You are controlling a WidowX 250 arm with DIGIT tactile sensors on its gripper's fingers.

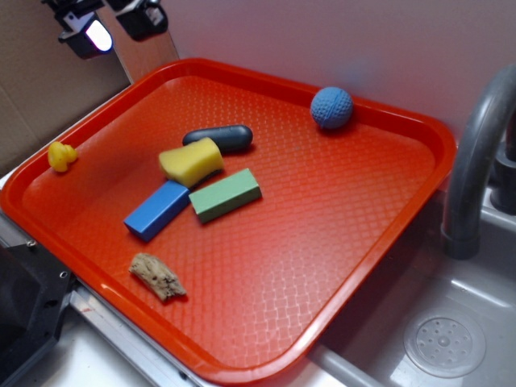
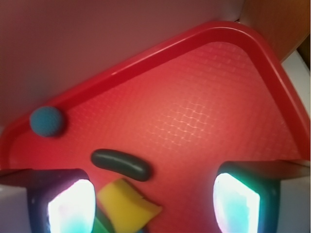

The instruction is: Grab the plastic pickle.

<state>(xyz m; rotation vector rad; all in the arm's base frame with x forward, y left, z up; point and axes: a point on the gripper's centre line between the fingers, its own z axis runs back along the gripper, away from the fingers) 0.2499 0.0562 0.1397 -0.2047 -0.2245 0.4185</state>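
Observation:
The plastic pickle (image 1: 218, 138) (image 2: 121, 164) is a dark, smooth capsule lying on the red tray (image 1: 355, 234), touching the back of a yellow sponge (image 1: 190, 160) (image 2: 128, 203). My gripper (image 1: 113, 28) hangs high above the tray, nearly over the pickle. In the wrist view the gripper (image 2: 153, 204) is open: its two lit fingertips (image 2: 70, 206) stand wide apart with nothing held, and the pickle lies below, just ahead of the gap.
On the tray also lie a green block (image 1: 225, 194), a blue block (image 1: 156, 210), a rough brown chunk (image 1: 157, 276), a blue ball (image 1: 331, 107) (image 2: 46, 121) and a yellow duck (image 1: 61, 156). A grey faucet (image 1: 476, 153) and sink stand to the right.

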